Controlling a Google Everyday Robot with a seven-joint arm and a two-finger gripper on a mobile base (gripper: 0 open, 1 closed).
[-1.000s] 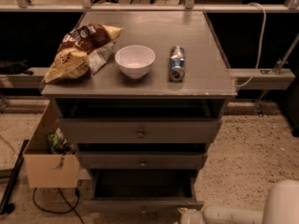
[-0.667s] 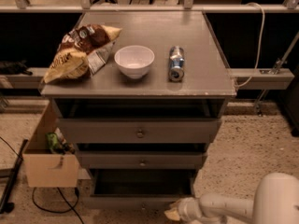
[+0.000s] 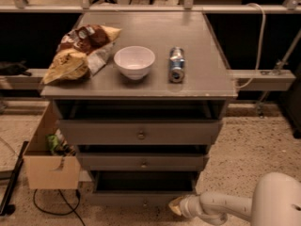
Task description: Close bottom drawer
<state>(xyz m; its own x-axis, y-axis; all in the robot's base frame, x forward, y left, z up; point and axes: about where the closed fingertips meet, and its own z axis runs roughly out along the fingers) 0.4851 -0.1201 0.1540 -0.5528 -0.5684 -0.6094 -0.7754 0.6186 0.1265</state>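
Note:
The bottom drawer (image 3: pixel 141 197) is the lowest of three in the grey-brown cabinet (image 3: pixel 141 135). It stands pulled out, with its dark inside (image 3: pixel 143 181) showing behind a plain grey front. My gripper (image 3: pixel 175 205) sits on a white arm (image 3: pixel 221 206) that reaches in from the lower right. Its tip is low by the floor, at the right end of the drawer's front and close to or touching it. The top and middle drawers, each with a knob, also stand partly out.
On the cabinet top lie chip bags (image 3: pixel 80 51), a white bowl (image 3: pixel 134 61) and a can (image 3: pixel 177 64) on its side. An open cardboard box (image 3: pixel 49 166) stands on the floor to the left, with cables (image 3: pixel 51 205) by it. A rail (image 3: pixel 263 79) runs behind.
The arm has swung left and in toward the cabinet, bringing the gripper from the bottom edge of the view to the right end of the bottom drawer's front.

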